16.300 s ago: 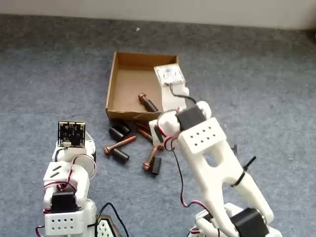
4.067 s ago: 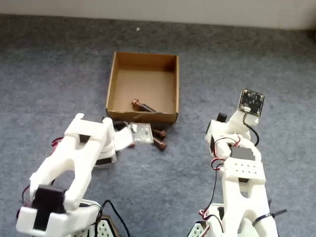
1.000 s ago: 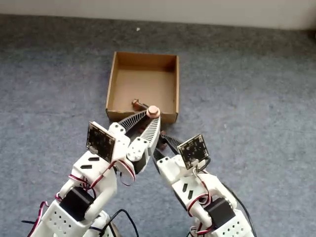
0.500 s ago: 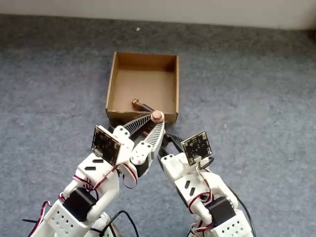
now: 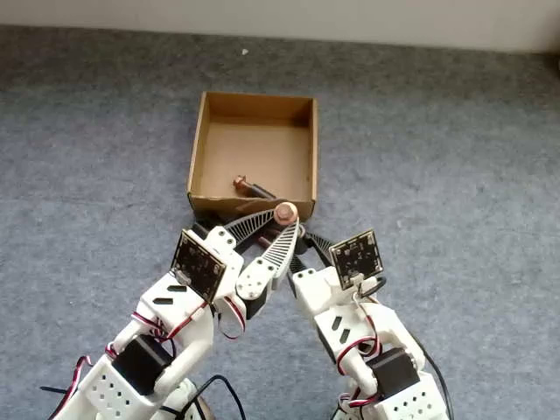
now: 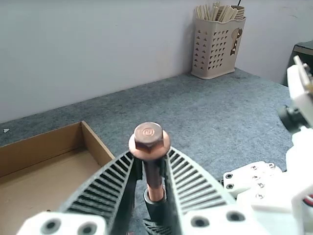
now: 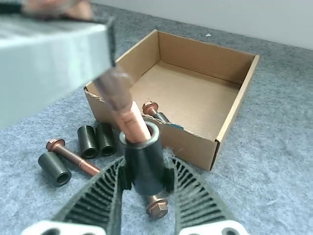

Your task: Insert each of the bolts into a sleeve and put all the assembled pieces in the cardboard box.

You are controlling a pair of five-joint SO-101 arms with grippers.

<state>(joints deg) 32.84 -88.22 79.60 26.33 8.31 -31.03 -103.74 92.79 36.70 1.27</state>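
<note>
Resting in the cardboard box (image 5: 254,144) is one bolt (image 5: 238,183) inside a sleeve (image 5: 263,191).

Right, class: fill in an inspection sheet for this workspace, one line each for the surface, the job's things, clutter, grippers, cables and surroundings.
Surface: grey carpet.
Job's things: cardboard box open, one assembled piece inside; three loose sleeves and two loose bolts on the carpet in front of it.
Clutter: a small pale speck beyond the box.
Grippers: left gripper shut on a bolt; right gripper shut on a sleeve; the bolt's tip sits in the sleeve's mouth.
Cables: red and black wires along both arms.
Surroundings: pale wall; perforated basket holding sticks.
</note>
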